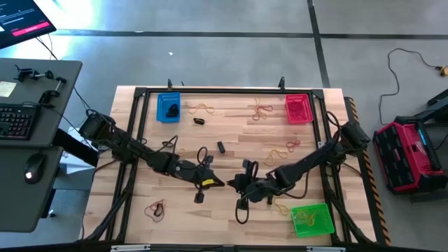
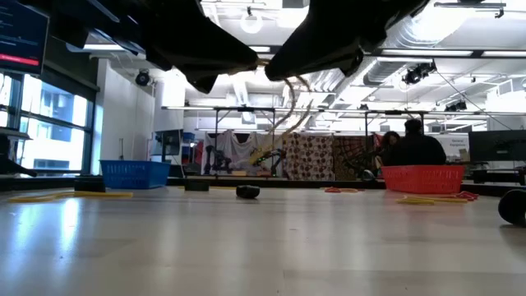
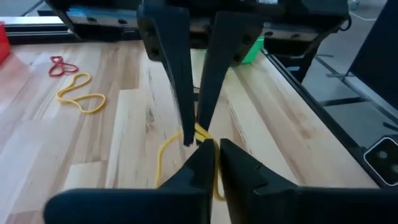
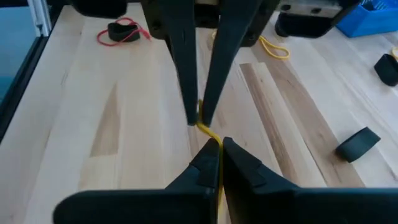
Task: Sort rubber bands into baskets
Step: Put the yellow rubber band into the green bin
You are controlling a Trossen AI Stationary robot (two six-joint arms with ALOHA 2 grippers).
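A yellow rubber band (image 3: 163,160) hangs above the table's middle, between my two grippers, which meet tip to tip. My left gripper (image 1: 218,183) comes from the table's left and is shut on the band. My right gripper (image 1: 235,184) comes from the right and is shut on the same band. The blue basket (image 1: 168,107) stands far left, the red basket (image 1: 299,109) far right, the green basket (image 1: 311,219) near right. Loose rubber bands lie on the wood: orange ones (image 1: 203,108), red ones (image 1: 261,110), and a red and black pair (image 1: 155,208). My left gripper pinches a strand of the yellow band (image 4: 200,111) between its two fingertips, slanting down from the table's left. The band is lifted clear of the table. My right gripper pinches the band (image 4: 216,163) between its two fingers, slanting down from the table's right, right next to the left fingertips. A loop of the band (image 2: 288,107) hangs slack below the fingers.
Small black pieces (image 1: 199,121) (image 1: 220,147) lie on the wood beyond the grippers. More bands (image 1: 283,149) lie at mid right. A black frame (image 1: 224,91) rims the table. A red and black case (image 1: 406,154) stands on the floor at right, a desk (image 1: 28,119) at left.
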